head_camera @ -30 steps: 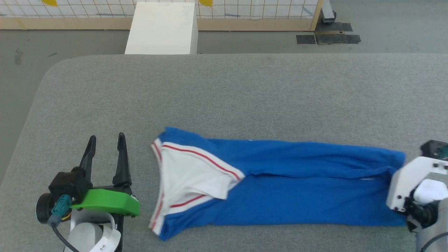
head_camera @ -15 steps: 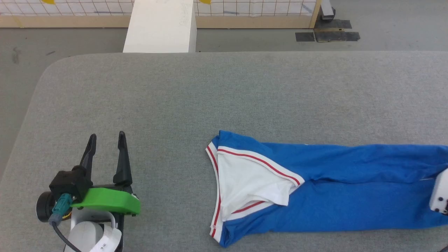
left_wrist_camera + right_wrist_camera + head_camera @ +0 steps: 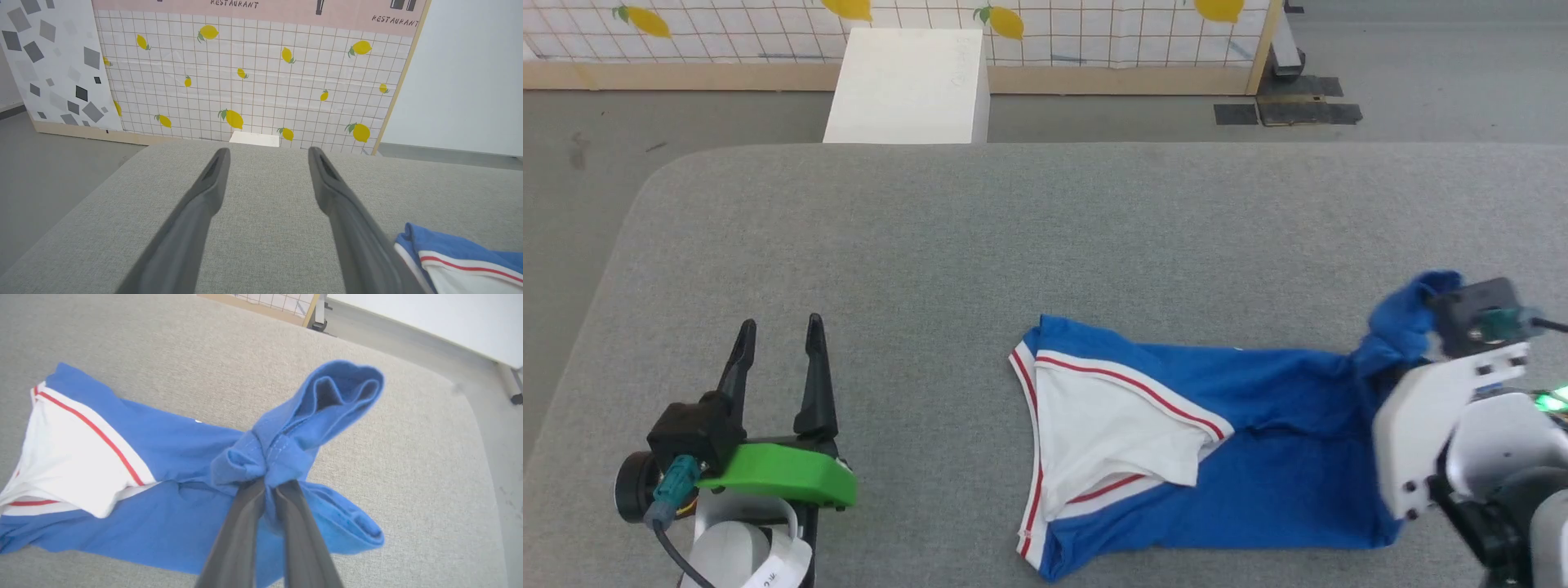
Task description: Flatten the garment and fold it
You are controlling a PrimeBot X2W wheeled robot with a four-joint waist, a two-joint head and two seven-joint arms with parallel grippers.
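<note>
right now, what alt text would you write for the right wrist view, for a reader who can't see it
The right gripper is shut on a bunched blue end of the garment, holding it raised off the grey table. The rest lies on the table toward the left of the view, showing a white panel edged with a red stripe.

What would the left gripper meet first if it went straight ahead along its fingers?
Likely nothing nearby: the left gripper points over bare table, the garment lying off to its right. Beyond the far edge stands the white box.
</note>
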